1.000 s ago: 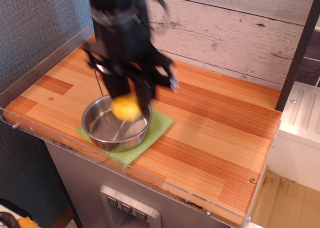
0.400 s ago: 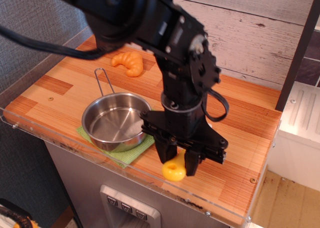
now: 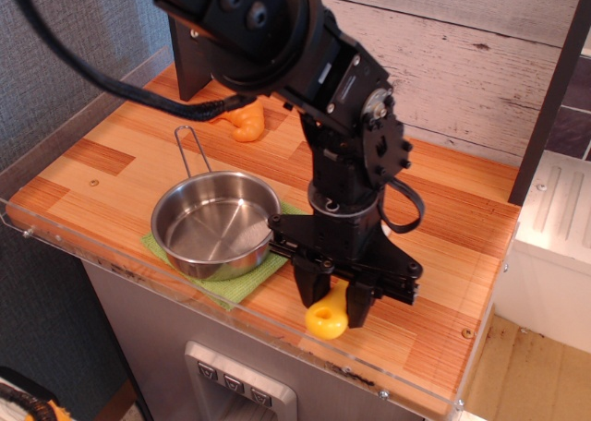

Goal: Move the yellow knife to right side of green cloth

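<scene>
Sketchy spot tbh: yellow knife (image 3: 327,318) pinched handle-down in the gripper (image 3: 334,299), right by the near table edge (image 3: 277,324), right of the green cloth (image 3: 242,282) and steel pan (image 3: 215,223) — could easily roll off if let go here.

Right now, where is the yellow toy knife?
The yellow plastic toy knife is held in the black pincer, low over the wooden table's front edge, just right of the light-green cloth under the steel pan.
</scene>
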Controlling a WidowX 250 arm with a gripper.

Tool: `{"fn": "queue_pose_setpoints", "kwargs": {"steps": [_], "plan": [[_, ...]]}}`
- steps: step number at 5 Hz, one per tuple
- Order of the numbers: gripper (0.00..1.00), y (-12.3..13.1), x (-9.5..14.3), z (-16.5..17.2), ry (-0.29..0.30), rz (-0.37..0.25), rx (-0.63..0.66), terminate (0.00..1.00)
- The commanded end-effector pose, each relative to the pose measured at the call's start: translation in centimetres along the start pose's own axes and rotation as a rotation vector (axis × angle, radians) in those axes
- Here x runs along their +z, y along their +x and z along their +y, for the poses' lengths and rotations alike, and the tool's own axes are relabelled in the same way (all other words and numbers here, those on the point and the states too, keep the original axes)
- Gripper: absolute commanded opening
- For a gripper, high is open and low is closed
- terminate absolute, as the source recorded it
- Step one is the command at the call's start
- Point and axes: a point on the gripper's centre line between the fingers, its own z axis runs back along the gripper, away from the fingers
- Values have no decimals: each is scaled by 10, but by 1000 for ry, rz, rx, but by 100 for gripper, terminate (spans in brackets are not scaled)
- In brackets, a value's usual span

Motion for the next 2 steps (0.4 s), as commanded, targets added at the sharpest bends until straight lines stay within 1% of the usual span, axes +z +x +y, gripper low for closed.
{"fn": "queue_pose_setpoints", "kwargs": {"steps": [1,2], "plan": [[0,-7,-3,12,12,22,74,0],[100,-15,-3,19,37,47,55,0]]}}
